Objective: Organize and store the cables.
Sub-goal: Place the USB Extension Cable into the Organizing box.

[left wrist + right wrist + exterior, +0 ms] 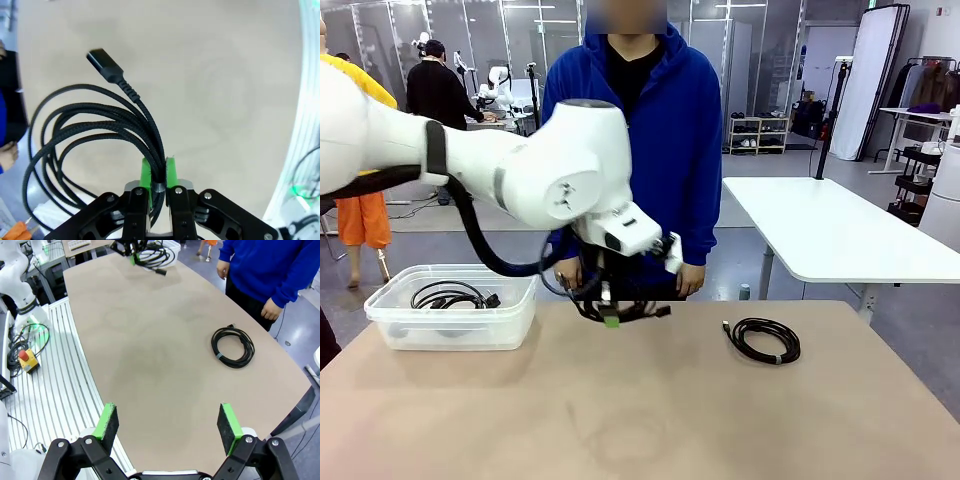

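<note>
My left gripper (158, 169) is clamped tight on a coiled black cable (85, 130), its strands pinched between my green pads (146, 172). The loops hang off to one side and the plug (104, 64) sticks out, all held above the table (640, 430), near the clear bin (380, 312) where another coil (450, 296) lies. My right gripper (169, 422) stands wide with nothing in it, well apart from a third coil (233, 346) lying flat on the table towards the person's side

Bright even light, soft shadows, wide-angle distortion
</note>
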Motion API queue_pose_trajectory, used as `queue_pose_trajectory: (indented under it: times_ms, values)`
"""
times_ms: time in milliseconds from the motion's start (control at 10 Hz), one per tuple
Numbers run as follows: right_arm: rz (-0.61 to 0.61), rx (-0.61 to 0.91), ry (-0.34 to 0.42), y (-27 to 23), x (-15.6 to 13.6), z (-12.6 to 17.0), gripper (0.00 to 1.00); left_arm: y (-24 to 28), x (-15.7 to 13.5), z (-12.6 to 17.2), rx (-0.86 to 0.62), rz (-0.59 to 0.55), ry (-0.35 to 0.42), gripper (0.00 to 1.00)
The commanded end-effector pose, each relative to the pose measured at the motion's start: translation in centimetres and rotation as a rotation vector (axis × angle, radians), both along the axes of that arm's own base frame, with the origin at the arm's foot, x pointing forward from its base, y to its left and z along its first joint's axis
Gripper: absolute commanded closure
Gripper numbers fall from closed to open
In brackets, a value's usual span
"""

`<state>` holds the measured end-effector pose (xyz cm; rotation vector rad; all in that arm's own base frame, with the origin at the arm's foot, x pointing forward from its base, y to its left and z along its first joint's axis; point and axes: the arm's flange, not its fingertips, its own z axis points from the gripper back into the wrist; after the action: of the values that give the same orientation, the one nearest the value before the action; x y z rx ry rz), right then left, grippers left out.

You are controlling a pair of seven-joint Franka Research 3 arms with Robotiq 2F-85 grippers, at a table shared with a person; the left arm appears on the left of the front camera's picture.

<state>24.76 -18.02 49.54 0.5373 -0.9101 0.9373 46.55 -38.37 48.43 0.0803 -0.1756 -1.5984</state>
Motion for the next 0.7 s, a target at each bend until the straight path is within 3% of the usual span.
queue_pose_trajectory:
  times_ms: [0,200,600]
  values:
    - [0.007,0.004,-0.018,-0.1,0.1,0.1,0.0,5.4,1.7,2.3,-0.042,-0.061,0.003,0.87]
    - [0.007,0.004,-0.018,-0.1,0.1,0.1,0.0,11.0,3.9,3.4,-0.045,-0.093,0.007,0.87]
    - [0.007,0.004,-0.018,-0.1,0.1,0.1,0.0,21.8,6.9,3.7,-0.016,0.038,-0.034,0.87]
